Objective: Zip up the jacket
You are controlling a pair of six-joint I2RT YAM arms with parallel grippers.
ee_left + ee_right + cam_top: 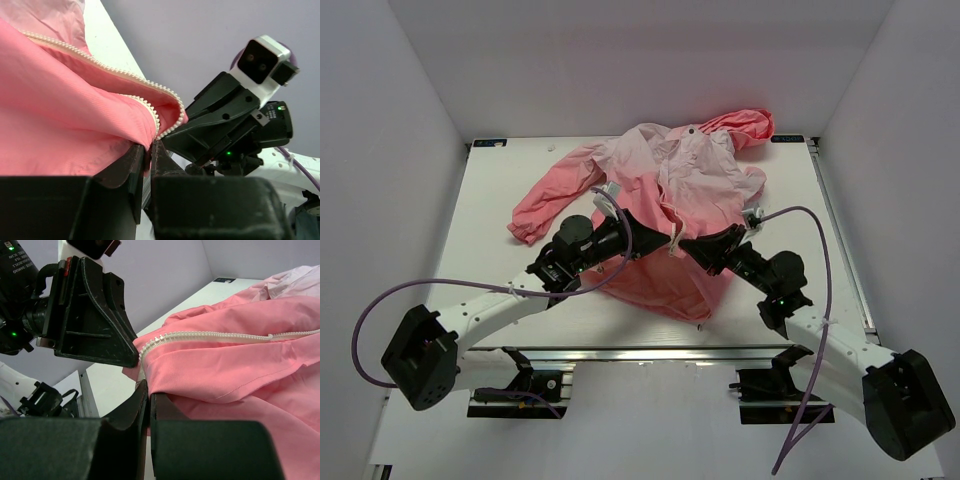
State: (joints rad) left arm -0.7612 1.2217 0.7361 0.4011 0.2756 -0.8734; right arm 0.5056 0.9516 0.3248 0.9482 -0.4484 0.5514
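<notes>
The jacket (665,180) lies spread across the middle of the white table (490,190), pale pink at the upper end and coral toward the lower, with a white zipper (225,336) running along its front edge. At the frame's centre, the left gripper (148,150) and the right gripper (148,392) are each clamped on the coral fabric beside the zipper.

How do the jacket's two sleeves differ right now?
The left-side sleeve stretches out away from the body and shows coral pink; the right-side sleeve is folded up, its coral pink end bunched at the jacket's upper right. Both lie on the table.
</notes>
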